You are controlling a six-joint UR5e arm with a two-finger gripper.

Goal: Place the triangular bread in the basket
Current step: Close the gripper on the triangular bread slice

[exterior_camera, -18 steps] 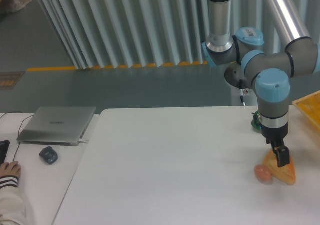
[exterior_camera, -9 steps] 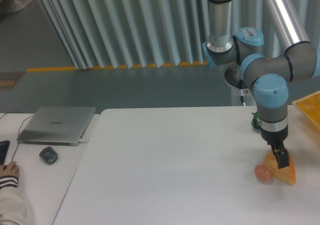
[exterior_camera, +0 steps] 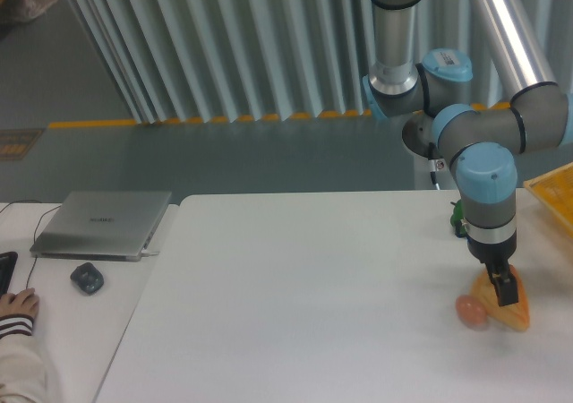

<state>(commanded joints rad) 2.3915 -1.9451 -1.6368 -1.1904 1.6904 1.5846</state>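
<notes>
Camera view: my fingers [exterior_camera: 504, 288] are above the golden-orange triangular bread wedge [exterior_camera: 512, 310] near the surface's right edge; I cannot tell whether they've closed. I should clamp squarely, avoid the reddish-brown egg [exterior_camera: 471, 311], then lift toward the yellow-orange woven basket [exterior_camera: 553, 191]

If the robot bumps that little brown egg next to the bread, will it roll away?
Probably. The egg looks round and smooth, so a nudge could send it rolling across the flat table. The bread beside it may stop it on that side. It seems small, so likely light.
</notes>
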